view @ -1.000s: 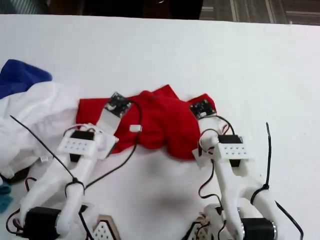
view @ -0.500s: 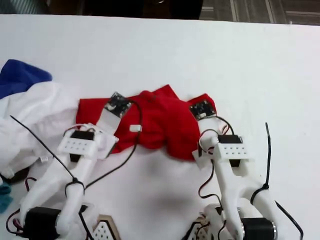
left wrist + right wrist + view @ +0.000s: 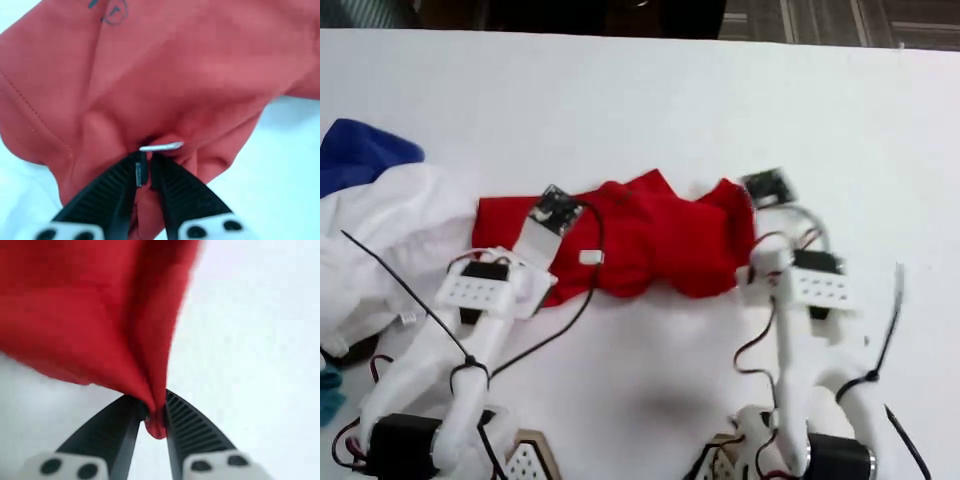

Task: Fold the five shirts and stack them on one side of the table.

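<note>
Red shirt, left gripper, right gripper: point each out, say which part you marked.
red shirt (image 3: 650, 245), high view, middle of the bunched cloth.
left gripper (image 3: 147, 164), left wrist view, midway between the fingertips, pinched on a fold.
right gripper (image 3: 151, 409), right wrist view, midway between the fingertips, clamped on the shirt's edge.

In the high view the wrist cameras (image 3: 556, 210) and arms cover both sets of fingertips, so you cannot see there where the red shirt (image 3: 650, 240) is pinched. At the left gripper (image 3: 145, 167) the cloth caught between the fingers is buried in wrinkles. The small mark (image 3: 114, 10) well beyond its tips is too small to make out. Just ahead of the right gripper (image 3: 152, 415) the shirt's folds cannot be told apart, and the cloth runs off the frame. Well out to the left gripper's outer side, the blue shirt (image 3: 360, 155), the white shirts (image 3: 390, 230) and a teal scrap (image 3: 328, 392) are cut by the edge.
</note>
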You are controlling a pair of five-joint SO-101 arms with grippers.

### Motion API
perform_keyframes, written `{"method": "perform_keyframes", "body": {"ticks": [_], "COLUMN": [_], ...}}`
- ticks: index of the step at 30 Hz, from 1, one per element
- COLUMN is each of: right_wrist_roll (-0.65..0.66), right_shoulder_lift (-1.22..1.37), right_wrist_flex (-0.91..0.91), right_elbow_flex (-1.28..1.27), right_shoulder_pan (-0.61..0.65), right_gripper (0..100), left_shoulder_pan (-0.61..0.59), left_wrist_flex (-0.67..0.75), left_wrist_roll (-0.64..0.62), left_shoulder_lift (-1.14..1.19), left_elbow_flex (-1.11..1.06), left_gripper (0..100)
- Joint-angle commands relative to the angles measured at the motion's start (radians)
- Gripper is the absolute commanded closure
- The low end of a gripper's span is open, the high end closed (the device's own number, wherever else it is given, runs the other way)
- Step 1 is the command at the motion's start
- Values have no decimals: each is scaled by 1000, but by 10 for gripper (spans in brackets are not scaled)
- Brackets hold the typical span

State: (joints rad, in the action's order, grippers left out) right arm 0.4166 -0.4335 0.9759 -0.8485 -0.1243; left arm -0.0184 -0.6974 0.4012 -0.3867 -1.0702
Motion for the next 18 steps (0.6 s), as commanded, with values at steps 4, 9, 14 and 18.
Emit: {"method": "perform_keyframes", "body": {"ticks": [4,9,14,18], "right_wrist_roll": [9,0,0,0], "right_shoulder_lift": [-4,4,4,4], "right_wrist_flex": [12,-28,-88,-134], "right_elbow_flex": [195,222,221,187], "right_shoulder_pan": [-160,-197,-205,-191], "right_gripper": [979,979,979,979], "left_shoulder_pan": [9,15,11,17], "left_wrist_flex": [-239,-571,-749,-776], "left_wrist_roll": [-11,-5,15,112], "left_shoulder_lift": [-8,-5,0,5], "left_elbow_flex": [217,503,665,642], "left_gripper": [972,875,760,760]}}
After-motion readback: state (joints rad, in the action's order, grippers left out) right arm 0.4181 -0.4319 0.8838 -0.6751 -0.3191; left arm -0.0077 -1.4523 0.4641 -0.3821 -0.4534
